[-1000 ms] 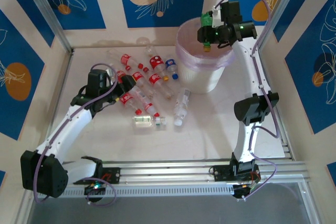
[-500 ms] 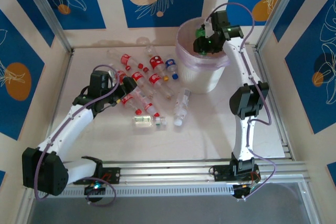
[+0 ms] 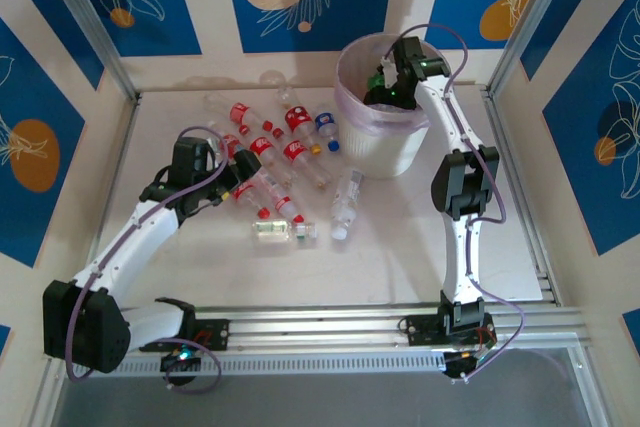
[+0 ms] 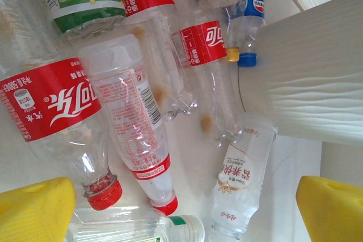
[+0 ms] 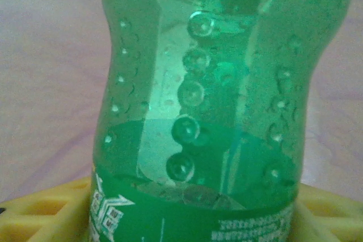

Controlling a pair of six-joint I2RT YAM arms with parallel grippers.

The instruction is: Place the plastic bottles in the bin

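The white surface (image 3: 380, 257) reads the same as a second ago in the top view; the bin (image 3: 400, 157) stands toward 1 o'clock of it, and the plastic bottles (image 3: 275, 152) lie in a loose heap toward 10 o'clock, none of them shifted; what has changed is the right arm (image 3: 462, 187), which a second ago carried its load high above the bin's mouth and has since swung in and dipped, so that the right hand (image 3: 386, 82) now sits down inside the rim; the left arm (image 3: 140, 222) has barely moved, edging a little toward the heap; the green bottle (image 5: 198, 111) is clamped in the right hand, its labelled end between the yellow pads (image 5: 45, 213) in the right wrist view, with the pinkish liner (image 5: 45, 55) close behind it; the left hand (image 4: 181, 213) hovers with its pads wide apart and gripping nothing, over red-labelled bottles toward the heap's 7 o'clock side; I judge the green bottle low enough to be simply let go, so the drop is the step in hand and not yet done; about a dozen bottles lie on the surface, so the task looks early, and the left hand seems placed to take one from the heap next
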